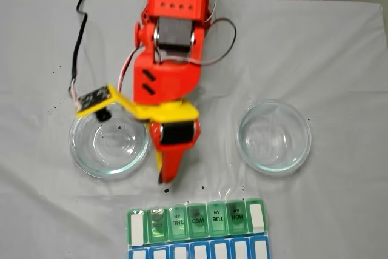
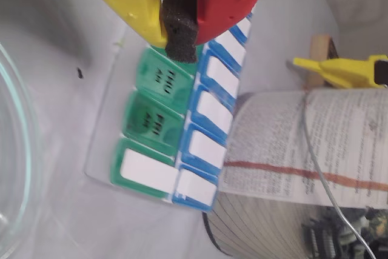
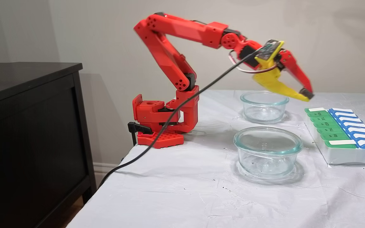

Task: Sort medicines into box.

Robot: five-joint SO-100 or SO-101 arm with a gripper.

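Note:
My gripper has one red and one yellow finger, and it hangs in the air between the two glass bowls, just short of the box. In the wrist view the gripper is shut, with black foam pads pressed together at the tips and the box below them. Seen from the side, the gripper is well above the table, left of the box. The box has a row of green lids and a row of blue ones. The medicines are out of view, and both bowls look empty.
One clear glass bowl sits left of the gripper and another to its right. The arm's base and a black cable are near the table's edge. A dark cabinet stands beside the table. Printed paper lies past the box.

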